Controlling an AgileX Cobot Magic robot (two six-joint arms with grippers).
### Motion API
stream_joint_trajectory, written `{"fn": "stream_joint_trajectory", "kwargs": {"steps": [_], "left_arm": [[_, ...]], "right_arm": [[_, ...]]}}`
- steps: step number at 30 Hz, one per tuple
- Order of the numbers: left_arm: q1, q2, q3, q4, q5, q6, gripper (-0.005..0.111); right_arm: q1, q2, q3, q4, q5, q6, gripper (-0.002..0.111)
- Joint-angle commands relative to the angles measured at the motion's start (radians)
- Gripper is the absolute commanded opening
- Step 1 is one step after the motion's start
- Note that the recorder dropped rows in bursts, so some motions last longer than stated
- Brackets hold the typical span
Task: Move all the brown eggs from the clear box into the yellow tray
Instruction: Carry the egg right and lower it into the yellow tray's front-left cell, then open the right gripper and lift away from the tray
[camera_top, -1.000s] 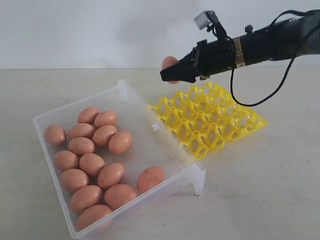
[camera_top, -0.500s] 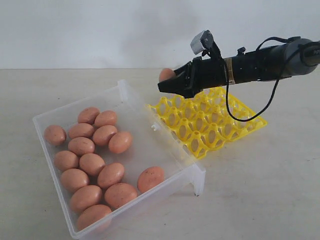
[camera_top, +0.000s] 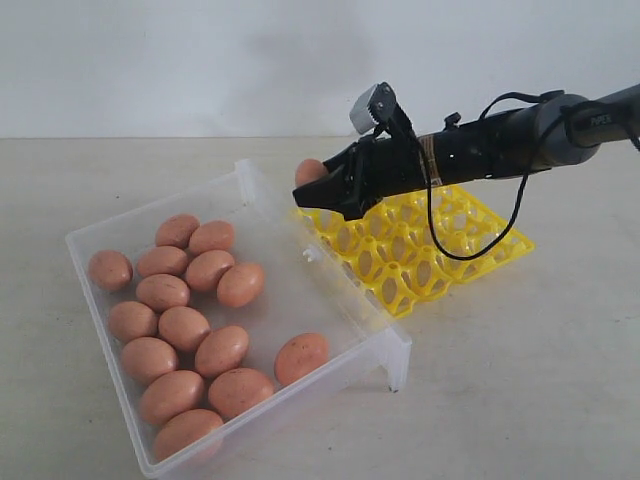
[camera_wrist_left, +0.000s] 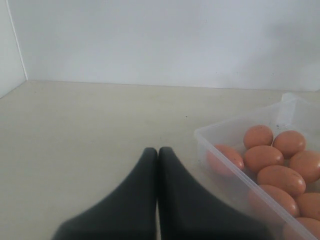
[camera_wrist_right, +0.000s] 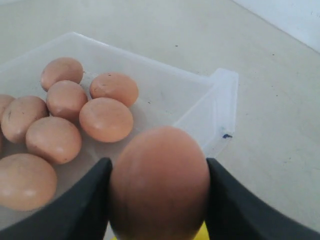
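Observation:
Several brown eggs lie in the clear box at the left, also seen in the left wrist view as eggs in the box. The yellow tray stands to its right with empty cups showing. My right gripper is shut on one brown egg and hangs low over the tray's far-left corner beside the box wall. That held egg fills the space between the black fingers. My left gripper is shut and empty over bare table beside the box.
The pale table stretches right and in front of the tray. A white wall runs behind. The box's raised wall stands between the eggs and the tray.
The right gripper has carried its egg down and to the left, from well above the tray to just over the tray's corner by the box. The eggs in the box have not moved.

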Motion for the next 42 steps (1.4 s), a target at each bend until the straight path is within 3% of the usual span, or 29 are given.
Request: {"fn": "stream_joint_trajectory", "kwargs": {"steps": [1, 15, 18, 33, 36, 42], "left_arm": [[-0.003, -0.003, -0.004, -0.005, 0.000, 0.001, -0.004], [-0.003, -0.003, -0.004, -0.005, 0.000, 0.001, -0.004], [-0.003, -0.003, -0.004, -0.005, 0.000, 0.001, -0.004], [-0.003, -0.003, -0.004, -0.005, 0.000, 0.001, -0.004], [-0.003, -0.003, -0.004, -0.005, 0.000, 0.001, -0.004], [-0.003, -0.003, -0.004, -0.005, 0.000, 0.001, -0.004]], "right_arm": [[0.006, -0.006, -0.005, -0.039, 0.034, 0.026, 0.006], [0.006, -0.006, -0.005, -0.007, 0.056, 0.037, 0.059], [0.006, -0.006, -0.005, 0.022, 0.056, 0.037, 0.064], [0.009, -0.108, -0.005, 0.089, -0.035, 0.049, 0.062], [0.033, -0.174, -0.005, 0.110, -0.118, 0.160, 0.049], [0.189, -0.260, -0.005, 0.051, -0.142, 0.339, 0.007]]}}
